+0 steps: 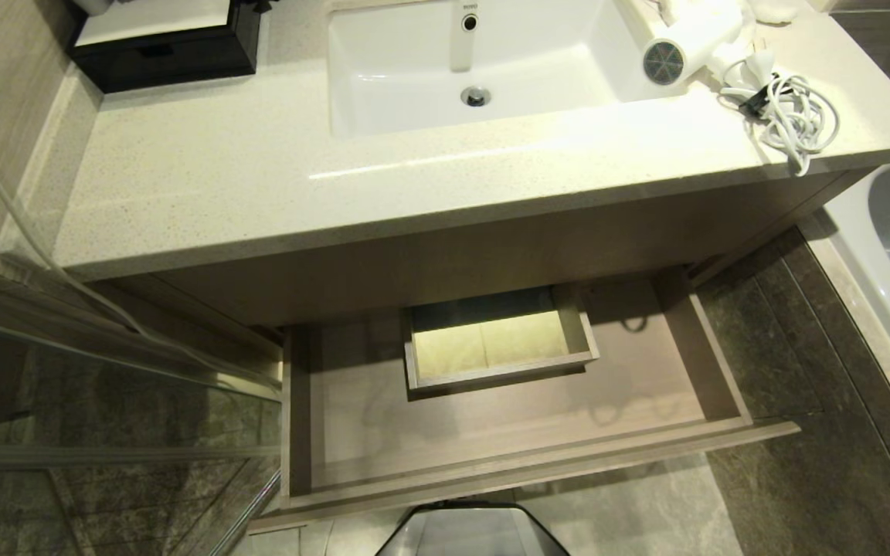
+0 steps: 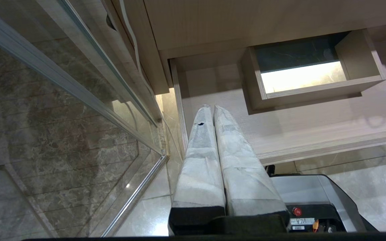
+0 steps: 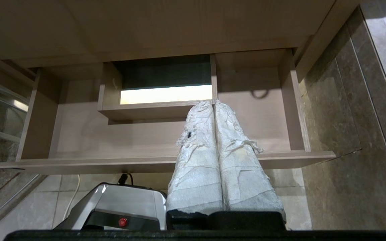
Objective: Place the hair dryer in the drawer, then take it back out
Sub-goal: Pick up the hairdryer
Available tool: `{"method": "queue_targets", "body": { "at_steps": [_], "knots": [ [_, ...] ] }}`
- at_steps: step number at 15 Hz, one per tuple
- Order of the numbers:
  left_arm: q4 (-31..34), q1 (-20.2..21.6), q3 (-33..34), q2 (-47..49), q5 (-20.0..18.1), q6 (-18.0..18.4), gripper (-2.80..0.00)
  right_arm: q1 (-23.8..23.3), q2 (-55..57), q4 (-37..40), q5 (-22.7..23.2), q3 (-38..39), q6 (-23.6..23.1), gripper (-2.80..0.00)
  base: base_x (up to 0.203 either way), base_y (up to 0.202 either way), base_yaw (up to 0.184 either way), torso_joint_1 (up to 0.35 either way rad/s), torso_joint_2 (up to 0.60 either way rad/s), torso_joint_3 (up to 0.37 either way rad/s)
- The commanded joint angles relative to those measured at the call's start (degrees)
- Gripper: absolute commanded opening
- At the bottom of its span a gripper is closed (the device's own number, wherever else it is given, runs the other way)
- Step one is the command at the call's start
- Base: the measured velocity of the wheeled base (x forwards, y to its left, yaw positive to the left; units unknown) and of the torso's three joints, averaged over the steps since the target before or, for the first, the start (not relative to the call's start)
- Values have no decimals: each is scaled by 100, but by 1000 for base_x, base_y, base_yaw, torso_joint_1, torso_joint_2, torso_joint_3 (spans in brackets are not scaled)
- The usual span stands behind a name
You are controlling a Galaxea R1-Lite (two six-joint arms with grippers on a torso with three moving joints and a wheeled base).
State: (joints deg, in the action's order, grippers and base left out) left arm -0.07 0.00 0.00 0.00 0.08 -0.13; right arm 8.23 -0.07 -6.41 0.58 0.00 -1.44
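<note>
Fingers [image 2: 209, 140] of the left gripper [image 2: 212, 107], wrapped in pale tape, lie pressed together and hold nothing; in the left wrist view they hang over the near left part of the wide, shallow, light-brown wood-grain drawer [image 1: 522, 452]. The right gripper [image 3: 214, 102] looks the same: both taped fingers [image 3: 233, 140] together, empty, above the drawer's front edge [image 3: 79, 162] toward its right half. Neither arm shows in the head view.

Outward from them, the drawer stands pulled out with nothing visible in it, its boxed rectangular cutout [image 1: 501, 340] at mid-back. The small white plastic hair dryer with a grey round mesh grille [image 1: 684, 48] is well apart from both grippers, up on the pale speckled stone worktop [image 1: 259, 170], lying just beside the right rim of the white ceramic sink [image 1: 383, 69]. Its long white cord [image 1: 796, 116] sits in a loose bundle toward the worktop's right front corner.

Risks, as I judge them:
1. The dryer rests close to the basin; a nudge while reaching could tip it in.
2. The loose cord may trail when the dryer is lifted, slide off the corner or catch on the worktop's edge, and tug the dryer in the grip.
3. On the way down, dangling loops could snag on the drawer's front or the cutout box.
4. The smooth rounded body may slip between taped fingers.
</note>
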Motion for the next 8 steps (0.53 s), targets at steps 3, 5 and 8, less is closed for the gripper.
{"method": "queue_targets", "body": {
  "at_steps": [3,5,8],
  "knots": [
    [-1,0,9,0,1,-4,-280,3,-222,0,3,229,-5,-280,0,0,0,0,0,0],
    [-1,0,9,0,1,-4,-280,3,-222,-9,3,229,3,-280,0,0,0,92,-4,89],
    [-1,0,7,0,1,-4,-280,3,-222,-18,3,229,-23,-280,0,0,0,231,-8,212]
  ]
}}
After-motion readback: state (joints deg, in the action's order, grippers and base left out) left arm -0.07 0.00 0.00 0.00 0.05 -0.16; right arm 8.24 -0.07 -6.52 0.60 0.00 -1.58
